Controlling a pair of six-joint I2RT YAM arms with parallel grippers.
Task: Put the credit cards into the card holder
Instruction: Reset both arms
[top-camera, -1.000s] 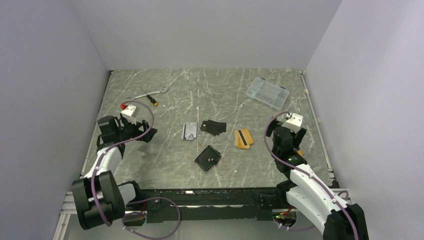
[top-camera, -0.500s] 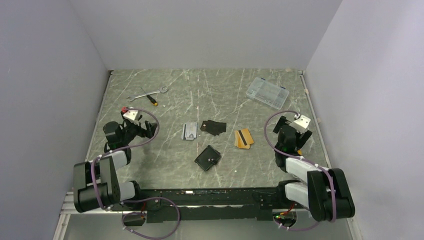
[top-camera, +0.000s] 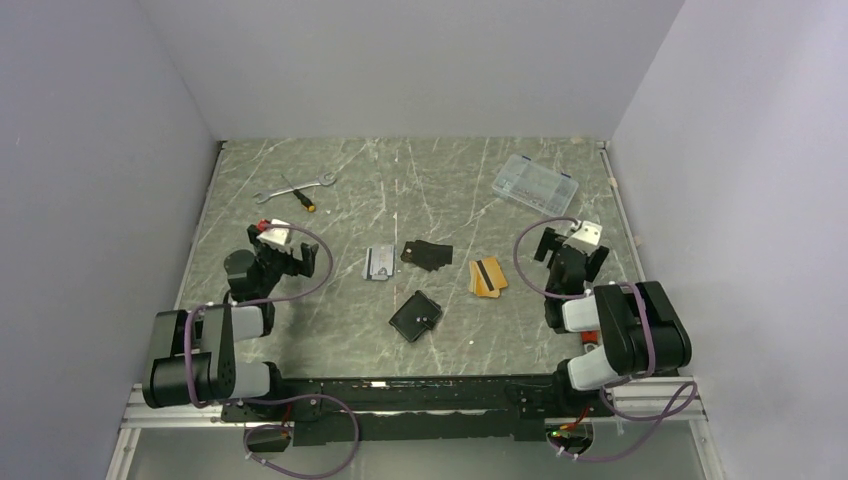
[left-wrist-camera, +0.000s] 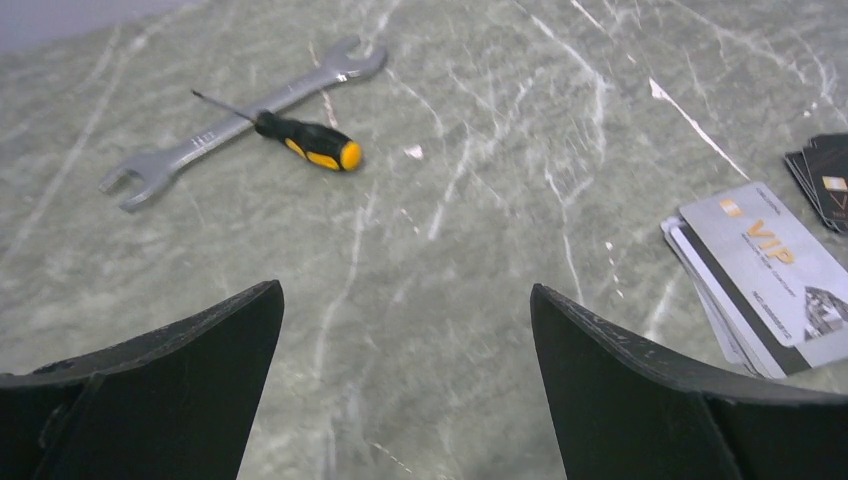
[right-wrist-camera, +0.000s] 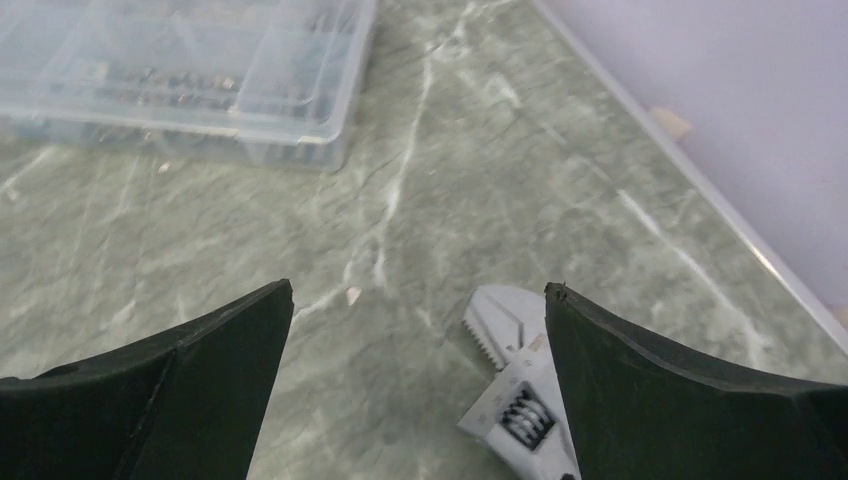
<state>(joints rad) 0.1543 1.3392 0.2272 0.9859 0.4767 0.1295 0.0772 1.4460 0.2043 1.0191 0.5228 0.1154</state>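
Left gripper (top-camera: 283, 260) nearer; adjustable wrench (right-wrist-camera: 520, 410) head wrist-only

"What is lying on the green table (top-camera: 330, 330)?"

"A silver wrench (top-camera: 293, 186) is lying at ten o'clock, and a black-and-yellow screwdriver (top-camera: 303, 199) is crossing it. A clear box (top-camera: 535, 186) is sitting at two o'clock."

"And near the middle?"

"A flat black piece (top-camera: 427, 254) is lying there, with grey cards (top-camera: 379, 262) at nine o'clock, the orange credit cards (top-camera: 487, 277) at three, and the black card holder (top-camera: 415, 316) at six."
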